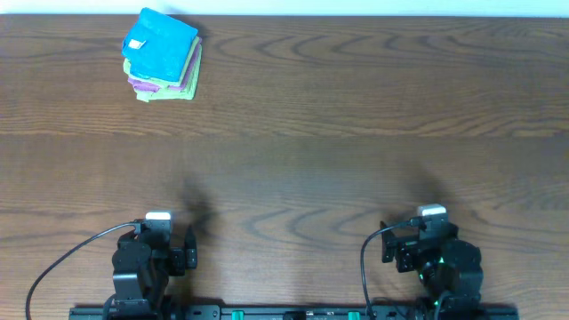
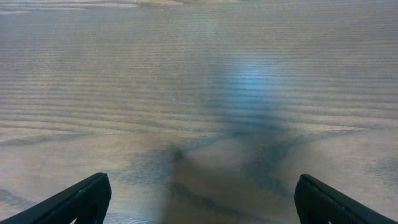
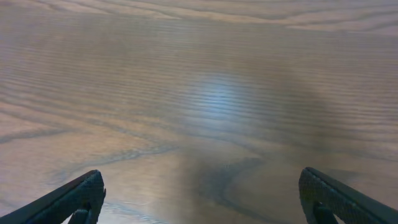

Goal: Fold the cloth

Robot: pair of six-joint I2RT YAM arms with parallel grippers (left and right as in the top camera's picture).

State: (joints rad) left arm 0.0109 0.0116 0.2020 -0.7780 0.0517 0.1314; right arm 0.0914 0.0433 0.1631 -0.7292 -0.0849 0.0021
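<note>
Overhead view: the cloth (image 1: 160, 43), sky-blue and folded, lies in the upper left of the frame, on top of a green cloth (image 1: 192, 75) and a purple cloth (image 1: 137, 83). Small white tag visible on its top face. Worktop (image 1: 356, 133) is dark wood grain. Left gripper (image 2: 202, 183) at lower left, jaws spread wide, holding nothing. Right gripper (image 3: 200, 176) at lower right, likewise spread and unloaded. Both are well apart from the stack.

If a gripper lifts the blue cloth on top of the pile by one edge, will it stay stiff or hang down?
Probably it hangs limp: the blue cloth has rounded, uneven edges, like soft fabric. It seems thin and light. It may drag the green cloth beneath, since it rests directly on it.
</note>
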